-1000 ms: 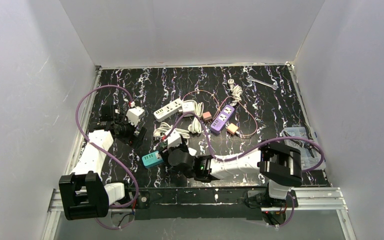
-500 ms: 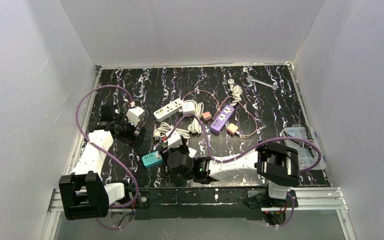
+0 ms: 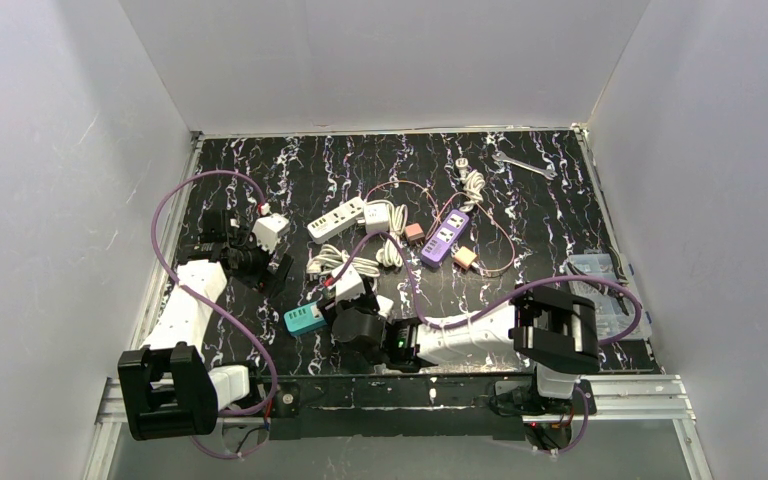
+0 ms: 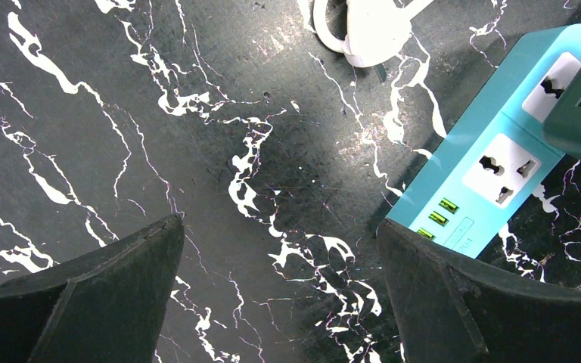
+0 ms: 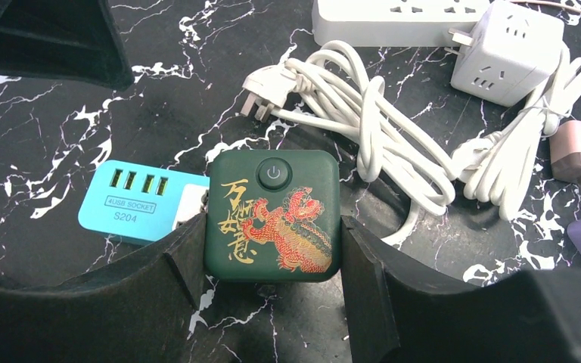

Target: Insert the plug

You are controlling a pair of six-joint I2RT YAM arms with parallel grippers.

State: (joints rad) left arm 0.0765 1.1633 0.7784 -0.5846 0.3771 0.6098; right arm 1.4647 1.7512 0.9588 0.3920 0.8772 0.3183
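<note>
My right gripper point(image 5: 272, 253) grasps the green dragon-printed plug cube point(image 5: 272, 212) over the teal power strip point(image 5: 132, 203) by the near edge of the table point(image 3: 560, 200), my left gripper point(image 4: 280, 299) hangs released, and since the prongs are hidden and may sit slightly off, I'd square them to the socket and press straight down.

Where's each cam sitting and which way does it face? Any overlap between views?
Top external: fixed above and behind the bases, facing down and forward over the table; left arm and right arm both show.
Left wrist: on the left arm, facing down at the table; left gripper jaws open, nothing between.
Right wrist: on the right arm, facing down; right gripper jaws shut on the green adapter.
Shared: teal power strip in all three; the green adapter's corner also shows in left wrist.
</note>
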